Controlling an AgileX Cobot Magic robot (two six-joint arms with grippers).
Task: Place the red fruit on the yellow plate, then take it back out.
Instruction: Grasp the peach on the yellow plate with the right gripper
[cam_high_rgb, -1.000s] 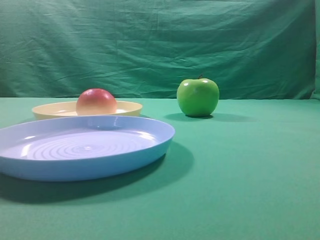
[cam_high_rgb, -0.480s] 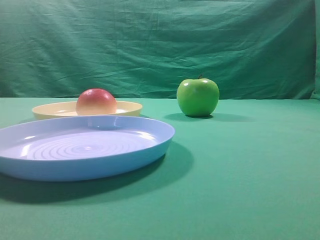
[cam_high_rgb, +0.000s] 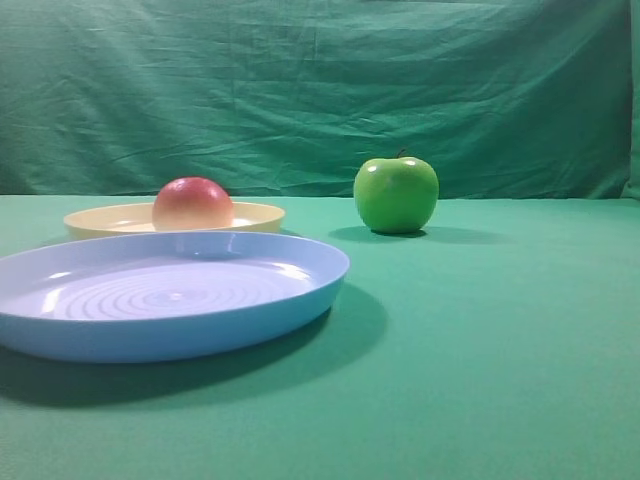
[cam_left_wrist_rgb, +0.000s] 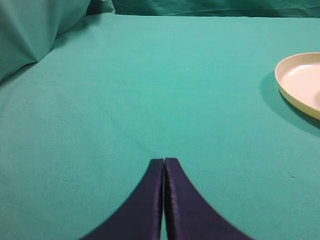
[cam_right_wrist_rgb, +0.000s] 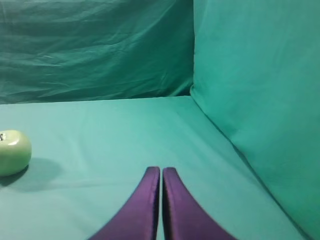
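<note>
The red fruit (cam_high_rgb: 192, 204) rests on the yellow plate (cam_high_rgb: 255, 215) at the left of the exterior high view, red on top and peach below. No gripper shows in that view. In the left wrist view my left gripper (cam_left_wrist_rgb: 164, 160) is shut with nothing in it, above bare green cloth. The yellow plate's rim (cam_left_wrist_rgb: 282, 85) lies far off to its right, and the fruit is cut off there. My right gripper (cam_right_wrist_rgb: 161, 169) is also shut and empty, over the cloth near the right wall.
A large light-blue plate (cam_high_rgb: 300, 290) with concentric rings lies in front of the yellow plate. A glossy green apple (cam_high_rgb: 396, 194) stands right of centre, and the green apple (cam_right_wrist_rgb: 14, 152) shows at the left edge of the right wrist view. Green cloth drapes the back and right sides.
</note>
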